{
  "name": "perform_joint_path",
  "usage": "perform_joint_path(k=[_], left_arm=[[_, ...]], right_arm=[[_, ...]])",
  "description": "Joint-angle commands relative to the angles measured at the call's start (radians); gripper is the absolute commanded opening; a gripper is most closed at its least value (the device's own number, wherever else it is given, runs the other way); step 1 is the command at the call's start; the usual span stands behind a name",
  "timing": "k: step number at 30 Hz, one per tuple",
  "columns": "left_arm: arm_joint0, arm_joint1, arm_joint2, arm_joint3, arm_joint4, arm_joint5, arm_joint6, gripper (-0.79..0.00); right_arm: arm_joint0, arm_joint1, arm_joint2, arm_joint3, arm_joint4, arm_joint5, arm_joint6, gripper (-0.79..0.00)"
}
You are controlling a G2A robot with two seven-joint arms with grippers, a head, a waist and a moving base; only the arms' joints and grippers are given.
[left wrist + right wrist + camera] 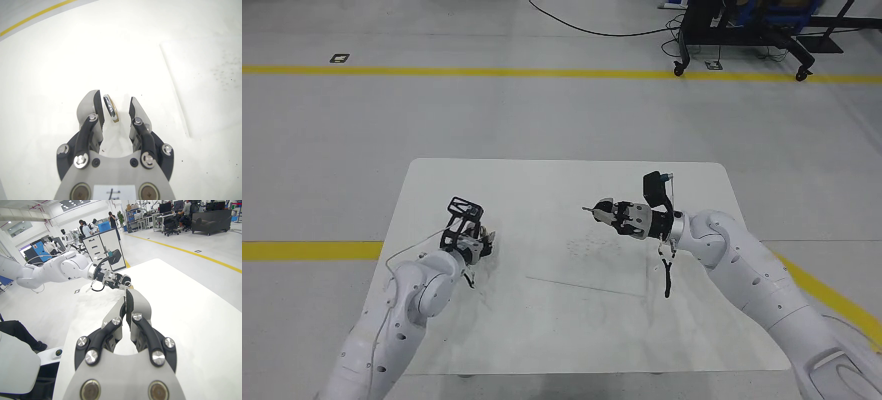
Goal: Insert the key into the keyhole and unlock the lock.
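**A:** Left gripper (115, 96), state?

**B:** Fingers partly open. The brass padlock (111, 109), with its silver shackle, sits between them. It is tilted and close against one pad, with a clear gap to the other. Cannot tell whether it rests on the white table (542, 330).

**A:** Right gripper (127, 294)?

**B:** Pads pressed together, pinching the key (125, 291). A thin metal blade sticks out past the fingertips, seen edge-on from the wrist.

**A:** Positions on the table?

**B:** In the top view the left gripper is over the table's left part and the right gripper is near the middle, well apart. The key's tip points across toward the padlock. Key and lock are not touching, and the key is not in the keyhole.

**A:** Anything else on the surface?

**B:** A patch of dark specks (225, 72) on the tabletop, between the two grippers and nearer the right one.
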Motion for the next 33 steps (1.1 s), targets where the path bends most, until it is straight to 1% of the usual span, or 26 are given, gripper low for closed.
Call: perform_joint_path(k=[1, 2, 4, 12, 25, 27, 29, 31, 33], left_arm=[[0.009, 0.0, -0.002, -0.011, 0.021, 0.013, -0.006, -0.576], [0.012, 0.0, -0.003, -0.018, 0.035, 0.023, -0.01, -0.622], [0.019, -0.001, -0.001, -0.03, 0.051, 0.034, -0.018, -0.782], [0.019, -0.006, -0.006, -0.024, 0.056, 0.031, -0.02, -0.785], [0.011, -0.018, 0.012, -0.016, 0.057, 0.013, -0.022, -0.785], [0.013, -0.021, 0.006, -0.016, 0.02, 0.013, 0.006, -0.785], [0.017, -0.025, -0.01, -0.014, -0.053, 0.0, 0.046, -0.785], [0.025, -0.028, -0.039, -0.009, -0.182, -0.041, 0.101, -0.785], [0.035, -0.03, -0.072, 0.002, -0.304, -0.104, 0.157, -0.785]], right_arm=[[0.0, 0.0, 0.0, 0.0, 0.0, 0.0, 0.0, -0.785], [0.0, 0.0, 0.0, 0.0, 0.0, 0.0, 0.0, -0.785], [0.0, 0.0, 0.0, 0.0, 0.0, 0.0, 0.0, -0.785], [0.0, 0.0, 0.0, 0.0, 0.0, 0.0, 0.0, -0.785], [0.0, 0.0, 0.0, 0.0, 0.0, 0.0, 0.0, -0.785], [0.0, 0.0, 0.0, 0.0, 0.0, 0.0, 0.0, -0.785], [0.0, 0.0, 0.0, 0.0, 0.0, 0.0, 0.0, -0.785], [0.0, 0.0, 0.0, 0.0, 0.0, 0.0, 0.0, -0.785], [0.0, 0.0, 0.0, 0.0, 0.0, 0.0, 0.0, -0.785]])
